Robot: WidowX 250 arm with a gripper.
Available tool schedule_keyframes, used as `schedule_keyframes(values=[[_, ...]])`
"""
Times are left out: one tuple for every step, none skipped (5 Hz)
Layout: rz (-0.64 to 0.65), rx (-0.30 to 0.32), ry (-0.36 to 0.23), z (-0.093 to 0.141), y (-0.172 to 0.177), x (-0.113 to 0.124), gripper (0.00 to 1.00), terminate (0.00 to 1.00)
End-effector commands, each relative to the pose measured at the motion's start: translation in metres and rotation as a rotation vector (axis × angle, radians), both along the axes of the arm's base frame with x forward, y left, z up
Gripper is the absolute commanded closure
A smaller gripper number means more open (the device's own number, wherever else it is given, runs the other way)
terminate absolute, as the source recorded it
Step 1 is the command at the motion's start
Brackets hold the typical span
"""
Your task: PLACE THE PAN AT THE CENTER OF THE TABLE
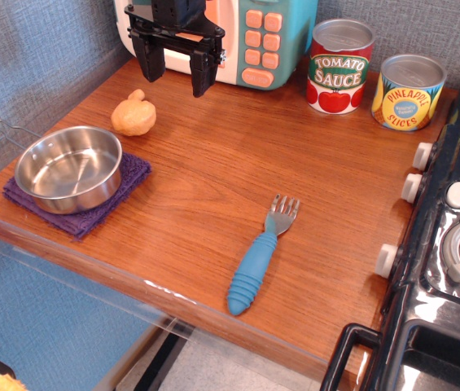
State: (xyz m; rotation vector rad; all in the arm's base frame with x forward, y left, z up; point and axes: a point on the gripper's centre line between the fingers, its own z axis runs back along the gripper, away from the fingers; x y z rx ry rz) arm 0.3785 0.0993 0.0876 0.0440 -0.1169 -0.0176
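Step in hand: approach, as judged; the pan is not yet grasped.

End effector [178, 72]: black, two-fingered, hanging over the far edge of the surface in front of a toy microwave [250, 37]. Fingers spread apart, nothing between them; released.

Pan [69, 169]: small, shiny steel, shallow, upright and empty. Lies well forward of the end effector and off to the image-left, on a purple cloth [79, 199] at the near left corner. Its thin wire handle [10, 130] points away toward the wall.

Next move, as judged: travel forward and image-left over the pan, descend, close on the rim or the handle; lift clear of the cloth, which may drag along; set down mid-surface, forward and image-right of the end effector.

Surface [213, 163]: reddish-brown wood grain, flat, middle bare.

Other items:
- Tan toy food piece [133, 114], just forward-left of the end effector, near the pan's far rim; a possible obstruction on the path.
- Fork [260, 254], blue-handled, well forward and image-right.
- Tomato sauce tin [339, 65] and pineapple tin [409, 91], beside the end effector to the image-right, along the far edge.
- Black toy stove [449, 244], farthest image-right.

Room: grey textured wall [34, 49] behind and at image-left.
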Motion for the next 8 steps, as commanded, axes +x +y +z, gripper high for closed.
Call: schedule_keyframes(values=[[0.000, 0.000, 0.000, 0.000, 0.000, 0.000, 0.00, 0.00], [-0.004, -0.015, -0.030, 0.009, 0.002, -0.015, 0.00, 0.00], [-0.013, -0.027, -0.045, 0.013, 0.004, -0.028, 0.00, 0.00], [-0.029, -0.014, -0.032, 0.007, 0.006, -0.045, 0.00, 0.00], [-0.056, 0.009, -0.004, -0.008, 0.009, -0.064, 0.00, 0.00], [-0.079, 0.041, 0.014, -0.019, 0.009, -0.078, 0.00, 0.00], [-0.106, 0.068, 0.012, -0.024, 0.005, -0.089, 0.00, 0.00], [-0.117, 0.084, 0.009, -0.028, 0.003, -0.092, 0.00, 0.00]])
